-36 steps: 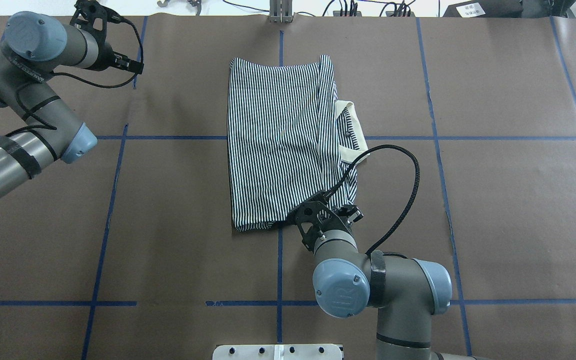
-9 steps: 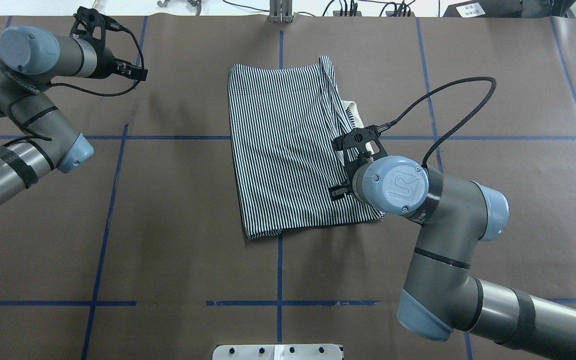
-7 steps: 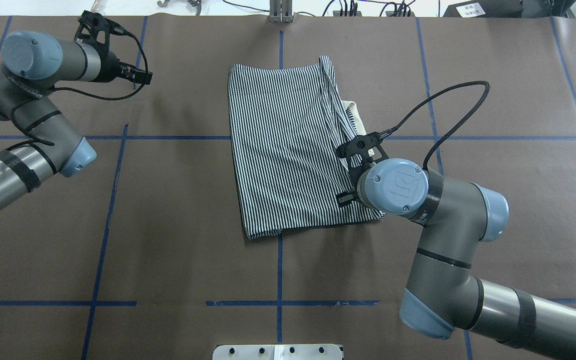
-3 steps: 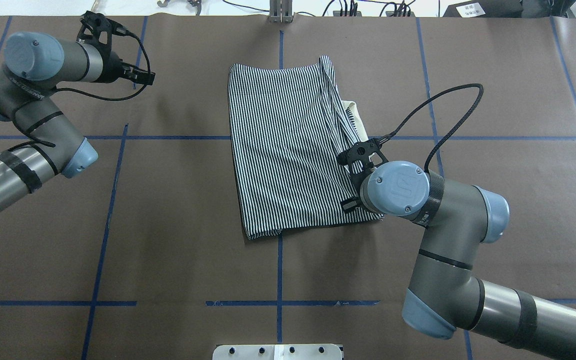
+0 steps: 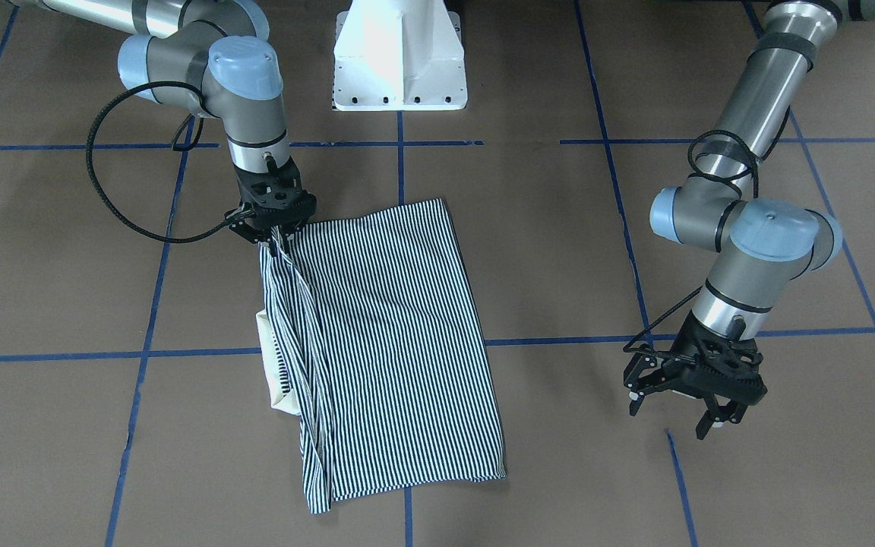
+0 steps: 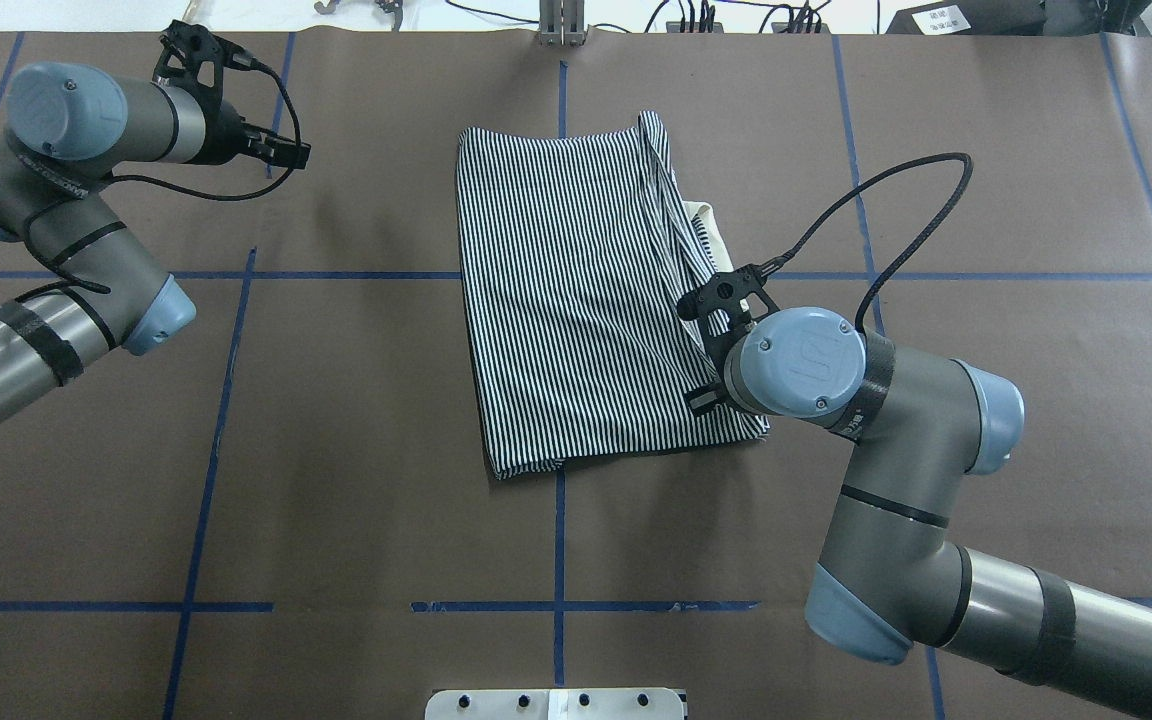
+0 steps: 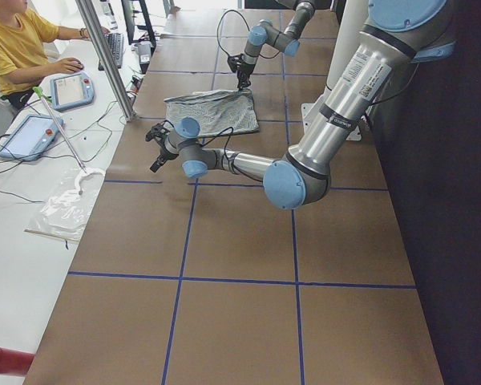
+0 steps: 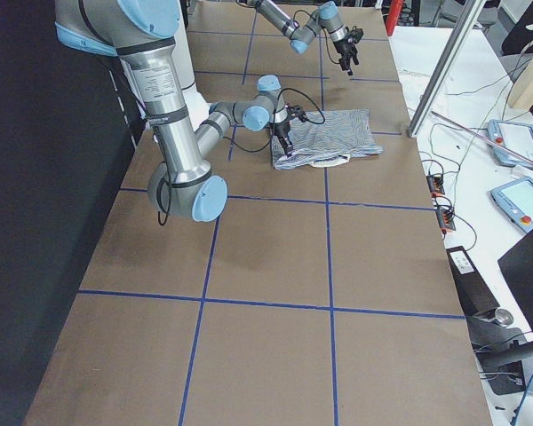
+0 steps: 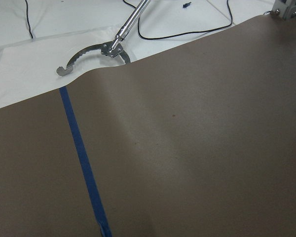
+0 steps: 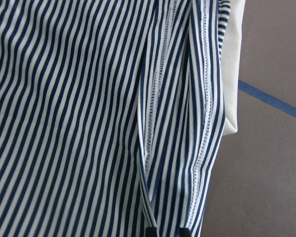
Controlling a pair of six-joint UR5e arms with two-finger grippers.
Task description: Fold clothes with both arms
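The black two-finger right gripper [image 5: 278, 240] has its jaws pinched nearly together on a gathered edge of the navy-and-white striped polo shirt [image 6: 576, 300], on the robot's right side toward the near corner. The right wrist view shows stitched hems bunched between the dark fingertips [image 10: 150, 232], and from the front pleats of cloth rise to the grip. The rest of the shirt lies flat as a folded rectangle mid-way along the brown paper-covered table [image 6: 986, 450], over a crossing of blue tape lines [image 6: 336, 275], with its cream collar [image 6: 704, 215] poking out at the right-hand edge. From overhead the right arm's light blue wrist cap [image 6: 802, 360] hides the gripper's tips and part of that shirt corner, and a black braided cable [image 6: 911, 215] arches beside it. The black left gripper [image 5: 673, 416] hangs with jaws spread wide and nothing between them, well apart from the shirt, near the table's far edge. Just past that edge a metal hooked tool [image 9: 119, 33] lies on a white surface. A white pedestal base [image 5: 399, 53] stands behind the shirt, and a person in a yellow top [image 7: 8, 44] sits at the side bench.
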